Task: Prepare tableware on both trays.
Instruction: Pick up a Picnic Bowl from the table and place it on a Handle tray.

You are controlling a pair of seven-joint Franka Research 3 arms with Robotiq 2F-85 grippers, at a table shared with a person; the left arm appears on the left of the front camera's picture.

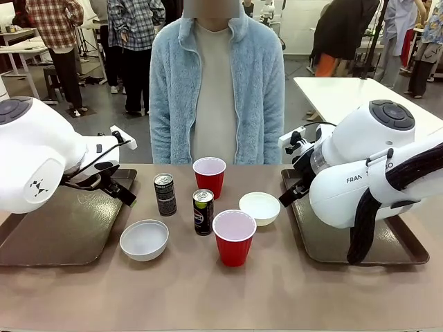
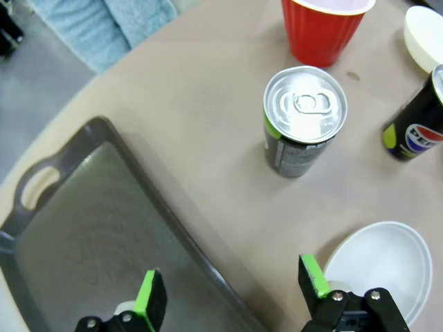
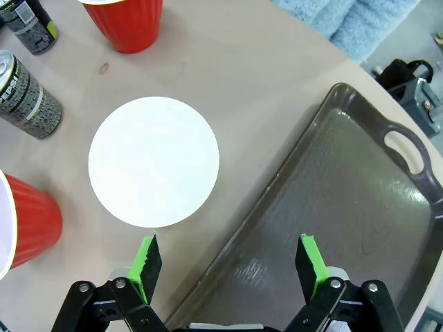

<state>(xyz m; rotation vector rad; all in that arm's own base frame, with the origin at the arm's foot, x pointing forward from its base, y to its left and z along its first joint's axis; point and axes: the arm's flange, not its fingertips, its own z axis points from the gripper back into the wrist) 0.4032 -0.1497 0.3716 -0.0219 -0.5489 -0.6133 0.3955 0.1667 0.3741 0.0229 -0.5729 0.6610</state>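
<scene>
in the middle of the table [image 1: 208,297], between left tray [image 1: 55,235] and right tray [image 1: 332,242]: far cup [image 1: 209,177] toward the far edge, near cup [image 1: 234,237] toward the near edge, far can [image 1: 165,194] and near can [image 1: 203,212] close together left of the cups, left bowl [image 1: 144,239] just beside the left tray's inner rim, right bowl [image 1: 259,208] near the right tray's inner rim. nothing on either tray yet.

all upright: mouths up on cups and bowls, tabs up on cans. long axis vertical for cans and cups, none to speak of for the round bowls.

cups probably light and thin-walled, apt to squash; best pinched gently over the rim. cans stiff and smooth, likely slippery, heavier if full; best taken across the middle of the body. bowls rigid and shallow; best gripped over one rim wall.

left gripper [image 2: 232,280] spread wide above the left tray's inner rim, holding nothing. right gripper [image 3: 228,252] equally wide above the right tray's inner rim, also empty.
</scene>
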